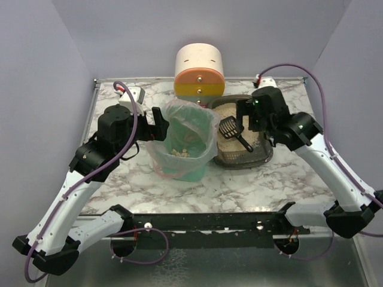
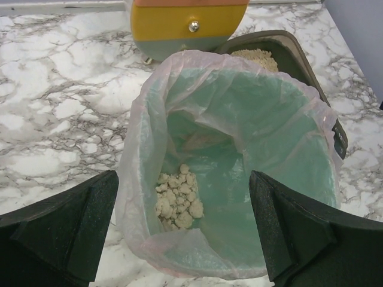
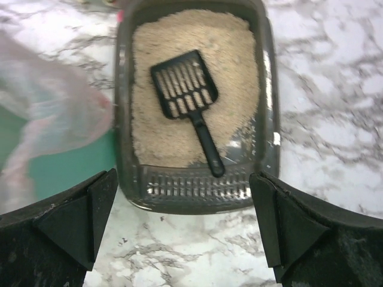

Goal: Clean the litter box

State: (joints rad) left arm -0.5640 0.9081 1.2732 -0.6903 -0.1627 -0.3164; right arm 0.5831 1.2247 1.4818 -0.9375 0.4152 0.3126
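Observation:
The dark grey litter box (image 1: 239,164) with beige litter sits at the back right of the table, touching the green bin. A black slotted scoop (image 1: 232,128) lies flat in it, its handle toward the near end; the right wrist view shows the scoop (image 3: 190,95) on the litter and the box's ribbed near rim (image 3: 197,190). My right gripper (image 1: 245,115) is open and empty above the box (image 3: 182,239). My left gripper (image 1: 157,121) is open and empty at the bin's left rim (image 2: 182,239). The box's far corner (image 2: 296,51) shows behind the bin.
The green bin (image 1: 184,156) with a clear bag liner (image 2: 149,119) holds several pale litter clumps (image 2: 178,197). A cream, orange and yellow cylinder (image 1: 199,72) stands at the back, behind both. The table is white marble-patterned (image 1: 239,191). Purple walls enclose it.

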